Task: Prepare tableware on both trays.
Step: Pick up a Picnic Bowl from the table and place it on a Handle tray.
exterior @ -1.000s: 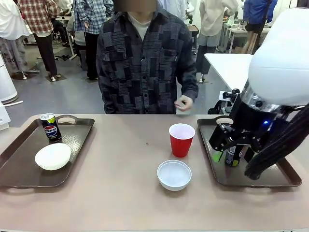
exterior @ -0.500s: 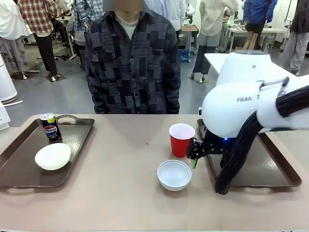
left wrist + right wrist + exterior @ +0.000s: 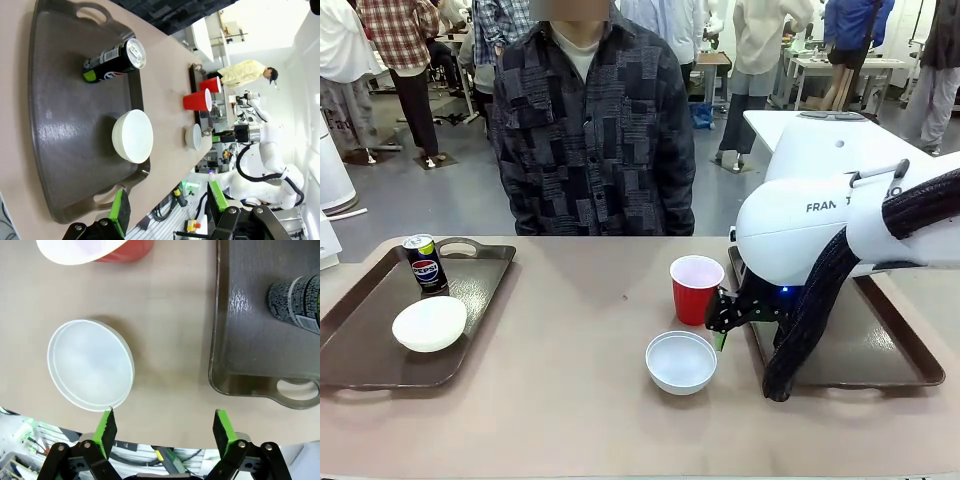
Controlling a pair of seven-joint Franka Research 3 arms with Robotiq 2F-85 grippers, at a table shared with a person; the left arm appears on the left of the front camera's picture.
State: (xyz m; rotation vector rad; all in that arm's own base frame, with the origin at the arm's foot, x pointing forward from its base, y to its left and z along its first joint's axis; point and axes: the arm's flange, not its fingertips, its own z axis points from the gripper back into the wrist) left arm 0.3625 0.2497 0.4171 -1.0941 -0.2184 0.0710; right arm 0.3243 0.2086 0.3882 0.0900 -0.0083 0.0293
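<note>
On the left tray stand a Pepsi can and a white bowl. A red cup and a second white bowl sit on the bare table in the middle. My right gripper hangs open just right of them, at the left rim of the right tray. In the right wrist view the gripper is empty; the bowl lies by its left finger, and a dark can stands on the tray. My left gripper is open off the near side of the left tray.
A person in a dark patterned shirt stands at the far side of the table. My right arm's white body covers much of the right tray. Other people and tables are farther back.
My right gripper left the dark can standing on the right tray and swung left to the gap beside the loose bowl and red cup. The person shifted slightly left.
</note>
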